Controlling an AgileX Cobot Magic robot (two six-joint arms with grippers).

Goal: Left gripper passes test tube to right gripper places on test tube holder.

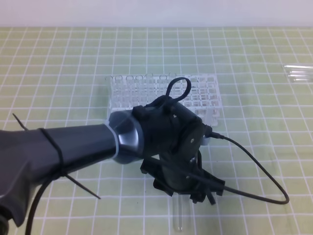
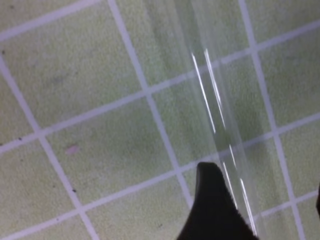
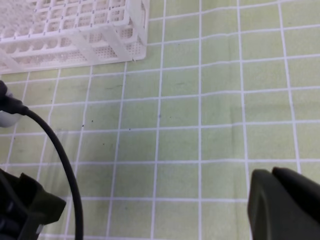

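A: Overhead view now, and the left end effector [image 1: 188, 188] is low over the green-checked counter [image 1: 58, 63], its jaws spread wide, released, clamping nothing.

B: And the test tube [image 1: 179, 215]?

A: Lying flat on the counter right beneath those jaws, its round end poking out toward the near edge. The rest of it is hidden under the black wrist.

B: The left wrist camera agrees. The clear test tube [image 2: 220, 115] runs diagonally over the grid lines, and one dark fingertip [image 2: 215, 205] sits just at its left side. Touching or not, I can't say; the glass is too faint.

A: Behind the arm stands the test tube holder [image 1: 205, 90], the white lattice rack, partly covered by the wrist and its looped black cable [image 1: 259, 171].

B: Far right, near the back, more clear tubes [image 1: 299, 72] lie on the counter, well apart from everything.

A: The right end effector?

B: Not in the overhead shot. Its own camera shows a dark finger [image 3: 285, 205] at the lower right corner, hanging above bare squares, clenched and holding nothing. The corner of the test tube holder [image 3: 125, 40] sits at the upper left of that view.
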